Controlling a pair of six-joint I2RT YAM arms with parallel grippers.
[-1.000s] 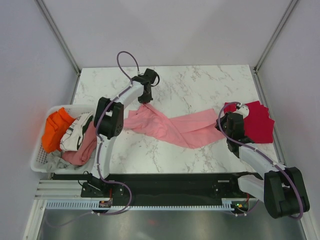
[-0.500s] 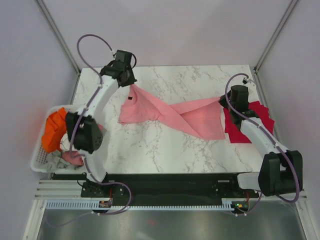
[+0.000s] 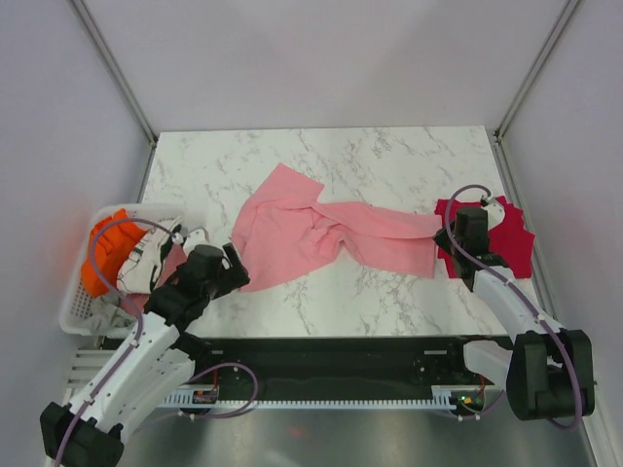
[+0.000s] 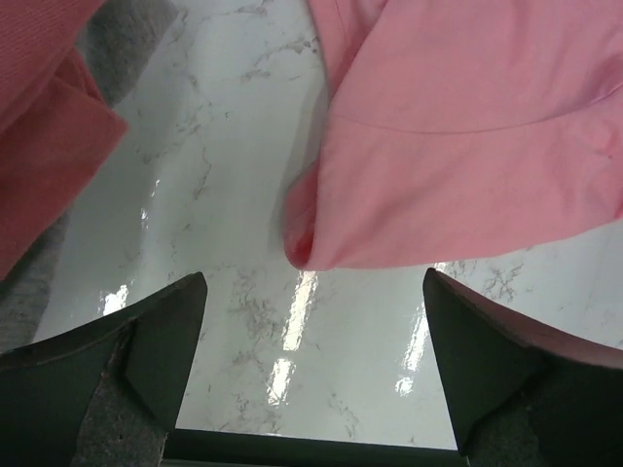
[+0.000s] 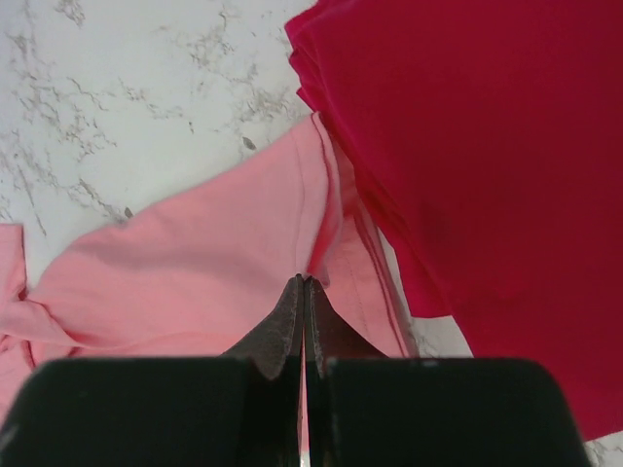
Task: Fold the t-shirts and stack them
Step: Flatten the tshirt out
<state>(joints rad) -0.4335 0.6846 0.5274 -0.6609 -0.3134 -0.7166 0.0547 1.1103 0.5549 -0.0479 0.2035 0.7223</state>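
White marble table (image 3: pixel 389 156) is carrying the whole job, and across its middle the pink shirt (image 3: pixel 321 229) is lying loose and rumpled. A moment ago it was hanging stretched between the two arms, with its left end held up over the far side. Now that end is down on the marble, bunched and doubled over itself, while the right end is reaching to the red shirt's edge.

At the left edge the basket (image 3: pixel 73 311) is sitting with other laundry heaped in it. On the right the red shirt (image 3: pixel 506 238) is lying in a compact, roughly squared shape, so I'm taking it as the one already folded.

The left gripper (image 4: pixel 311 280) is what has changed most. It has let go and swung back to the near edge beside the basket, jaws standing wide with nothing between them, and the pink shirt's near-left corner is lying just ahead of it. The right gripper (image 5: pixel 304 284) is staying pinched tight at the pink hem, right beside the red cloth. The creases are running into its tip, so it seems to be keeping hold.

To my eye the pink shirt is only dropped, not spread — it is needing flattening before any fold or stacking.
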